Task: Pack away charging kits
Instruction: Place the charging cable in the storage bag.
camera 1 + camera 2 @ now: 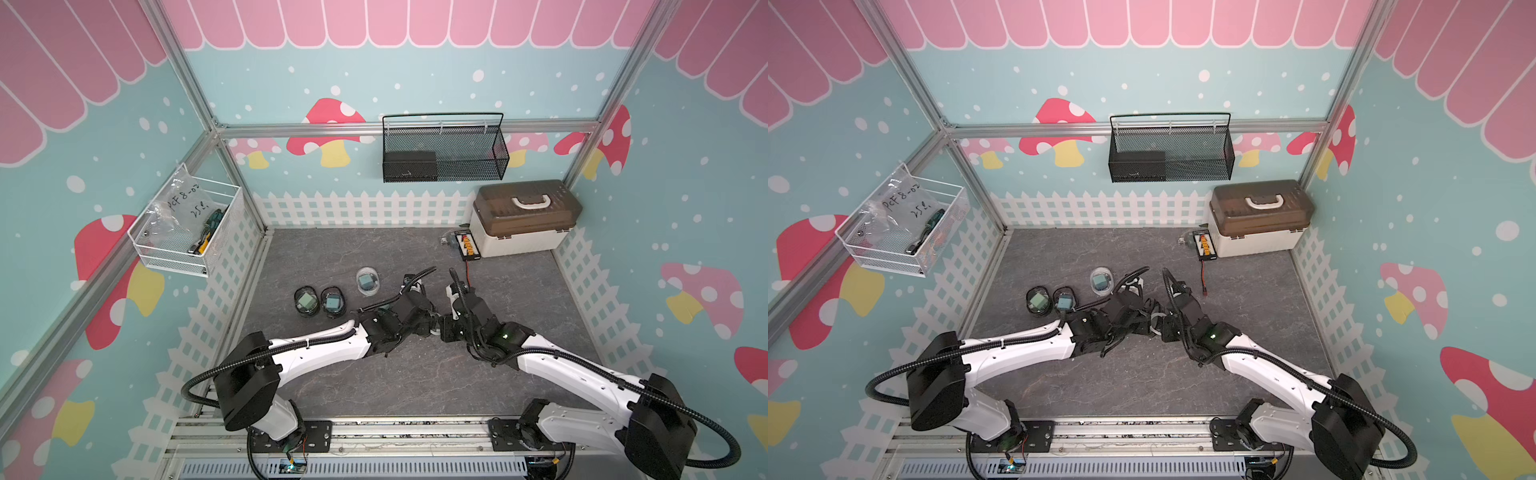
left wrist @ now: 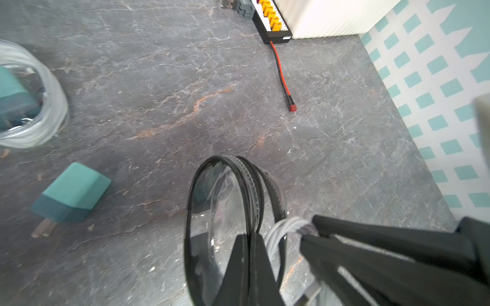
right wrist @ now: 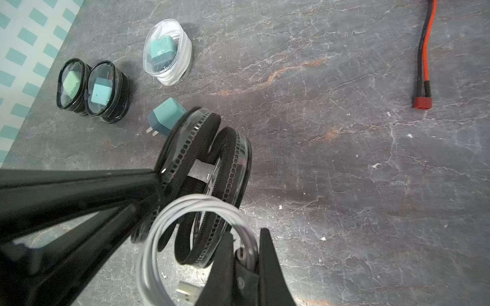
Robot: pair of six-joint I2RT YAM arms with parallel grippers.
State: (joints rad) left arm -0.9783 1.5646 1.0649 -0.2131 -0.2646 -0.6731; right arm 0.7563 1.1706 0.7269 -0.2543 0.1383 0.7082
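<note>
With left jaws clamped on rim of unzipped black-rimmed pouch, right jaws pinching coiled white cable just beside its opening.

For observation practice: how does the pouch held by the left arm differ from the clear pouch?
The held pouch is black-rimmed, unzipped and looks empty; the clear pouch holds a teal charger. The held pouch is pinched by the left arm's fingers; the clear pouch lies free. Both are oval, see-through.
</note>
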